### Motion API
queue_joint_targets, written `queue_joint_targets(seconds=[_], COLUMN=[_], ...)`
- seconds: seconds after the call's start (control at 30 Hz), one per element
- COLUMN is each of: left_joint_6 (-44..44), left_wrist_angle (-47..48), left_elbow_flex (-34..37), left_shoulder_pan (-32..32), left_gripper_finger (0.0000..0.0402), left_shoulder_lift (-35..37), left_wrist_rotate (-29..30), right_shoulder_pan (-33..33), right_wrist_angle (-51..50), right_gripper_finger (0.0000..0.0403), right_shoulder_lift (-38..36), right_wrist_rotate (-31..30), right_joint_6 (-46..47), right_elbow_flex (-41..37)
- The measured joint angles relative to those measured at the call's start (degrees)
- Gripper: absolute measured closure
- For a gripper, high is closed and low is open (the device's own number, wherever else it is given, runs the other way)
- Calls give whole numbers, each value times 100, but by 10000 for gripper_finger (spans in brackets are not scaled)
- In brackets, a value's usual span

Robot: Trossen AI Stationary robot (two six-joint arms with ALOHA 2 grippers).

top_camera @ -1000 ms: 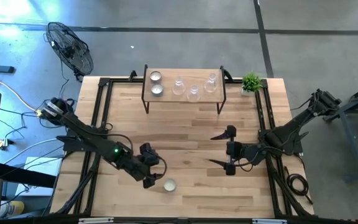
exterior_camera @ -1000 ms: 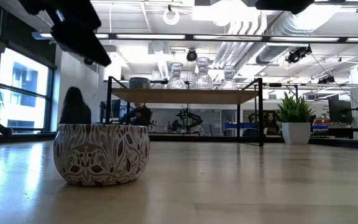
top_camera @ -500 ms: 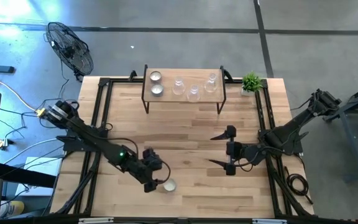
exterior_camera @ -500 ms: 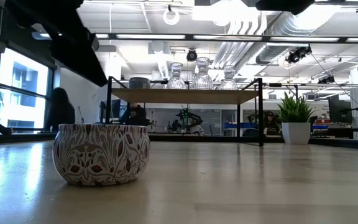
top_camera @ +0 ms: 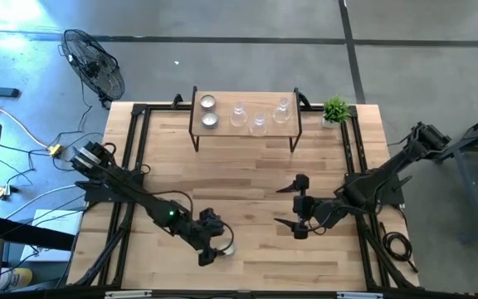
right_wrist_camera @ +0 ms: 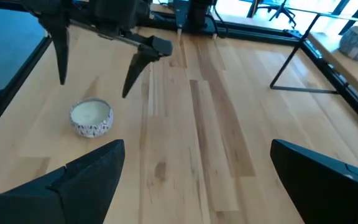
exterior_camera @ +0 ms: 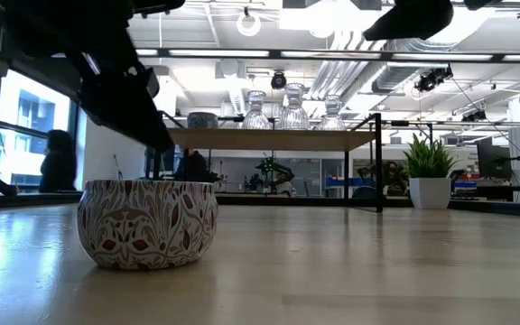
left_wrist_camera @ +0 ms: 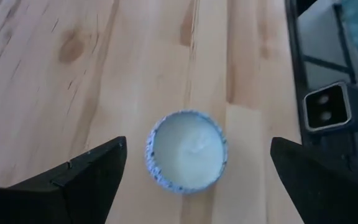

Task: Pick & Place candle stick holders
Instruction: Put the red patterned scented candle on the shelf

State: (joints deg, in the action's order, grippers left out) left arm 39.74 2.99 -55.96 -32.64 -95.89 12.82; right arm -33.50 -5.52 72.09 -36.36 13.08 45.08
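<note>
Low view: patterned tealight cup (exterior_camera: 147, 223) is sitting nearest on the table (exterior_camera: 350, 271), upright, only its outside showing. Left gripper (top_camera: 214, 252) is hanging directly over this cup, fingers spread wide, one finger (left_wrist_camera: 79, 180) on each side of the cup, neither touching it; it is holding nothing. Bare wood is lying all round the cup; the table's near edge is running just beside it. Right gripper (top_camera: 294, 207) is coming down beyond the cup toward mid-table, jaws fully apart, empty. Farther from the cup, at the far edge, a raised shelf (top_camera: 246, 129) is carrying two tealight cups (top_camera: 208, 110) and three clear glass holders (top_camera: 259, 124). Small plant (top_camera: 335, 110) is standing beside the shelf.
</note>
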Motion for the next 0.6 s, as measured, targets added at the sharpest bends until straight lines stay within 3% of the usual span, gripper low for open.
queue_joint_targets(seconds=[0.3,0.6], left_joint_6=[69,1407], left_wrist_angle=[-1,102], left_elbow_flex=[2,-3], left_shoulder_pan=[-2,0], left_gripper_finger=[13,13], left_shoulder_lift=[1,-116], left_wrist_rotate=[-20,-11], right_shoulder_pan=[-7,-248], right_wrist_angle=[134,331], right_gripper_finger=[6,6], right_shoulder_lift=[184,184], right_wrist_rotate=[294,362], right_joint_6=[152,192], right_elbow_flex=[0,0])
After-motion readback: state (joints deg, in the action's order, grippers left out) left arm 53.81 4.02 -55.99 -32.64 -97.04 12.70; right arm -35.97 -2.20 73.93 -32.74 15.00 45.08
